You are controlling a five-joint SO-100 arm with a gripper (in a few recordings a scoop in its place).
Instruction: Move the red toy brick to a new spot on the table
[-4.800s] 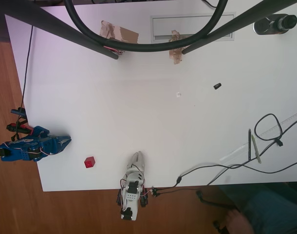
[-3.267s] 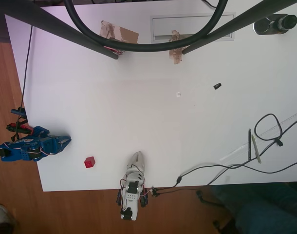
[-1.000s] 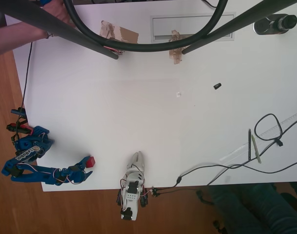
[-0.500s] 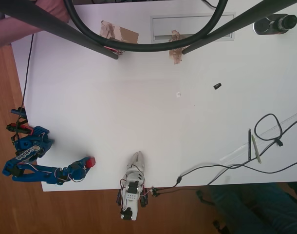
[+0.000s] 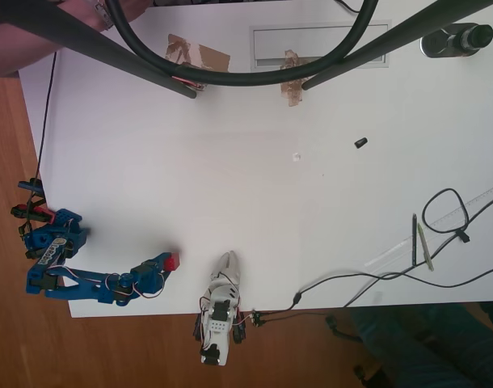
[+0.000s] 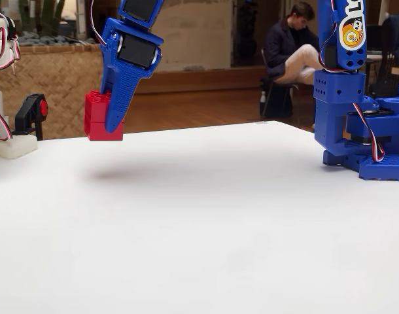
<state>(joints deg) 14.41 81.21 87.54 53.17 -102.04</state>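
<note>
My blue gripper [image 5: 167, 263] is shut on the red toy brick [image 5: 172, 261], near the lower edge of the white table [image 5: 254, 194] in the overhead view. The fixed view shows the red toy brick [image 6: 98, 118] held clear above the table [image 6: 199, 229], pinched by the blue gripper [image 6: 111, 121], with its shadow on the surface below. The far finger is hidden behind the brick there.
A white arm [image 5: 221, 303] lies at the lower table edge just right of the brick. A small black piece [image 5: 360, 143] sits at mid right. Cables, a pen and a ruler [image 5: 424, 242] lie at the lower right. A person's arm [image 5: 61, 28] reaches in at top left.
The gripper came from the left edge, closed on the brick, and has now carried it a short way to the right and up off the table.
</note>
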